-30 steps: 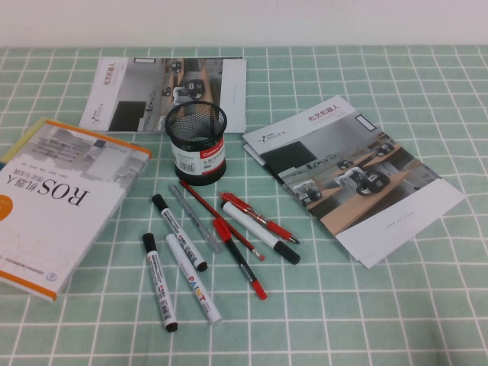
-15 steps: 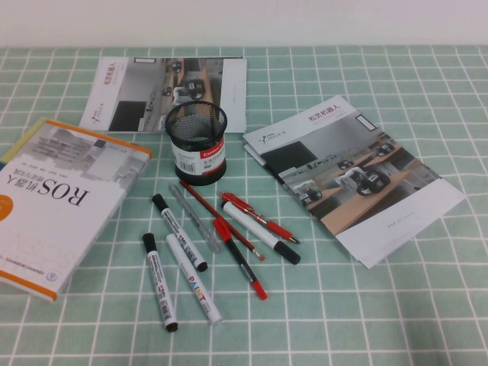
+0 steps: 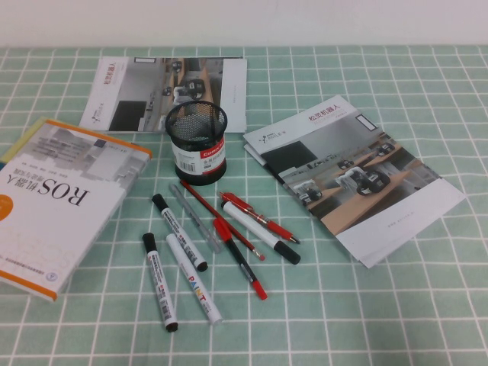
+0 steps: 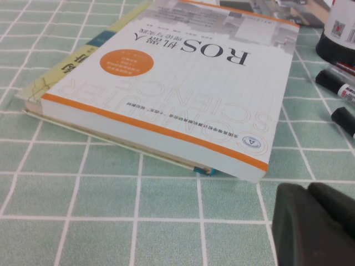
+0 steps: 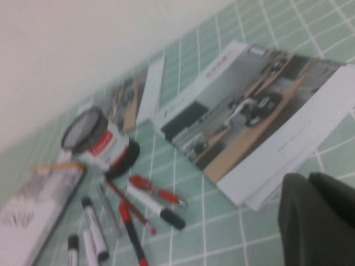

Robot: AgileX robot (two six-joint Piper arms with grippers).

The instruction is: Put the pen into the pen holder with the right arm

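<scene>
Red click pen [image 3: 258,216] flat among markers, just beside mesh pen holder [image 3: 197,143]. Right gripper [image 5: 319,213] closed, empty, near brochure [image 3: 352,174]. Left gripper [image 4: 313,221] by ROS book [image 4: 172,77], fingers' state unclear.

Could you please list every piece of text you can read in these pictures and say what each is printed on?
"ROS": cover of the book, upside down in the high view.
"SCIENCE": faint on that cover, left wrist view.
"PAINT": white marker.
Label on the pen holder: too small.
Titles on both brochures: too small.
Pen: no print visible.
Left gripper and right gripper, at their views' edges: no markings.
</scene>
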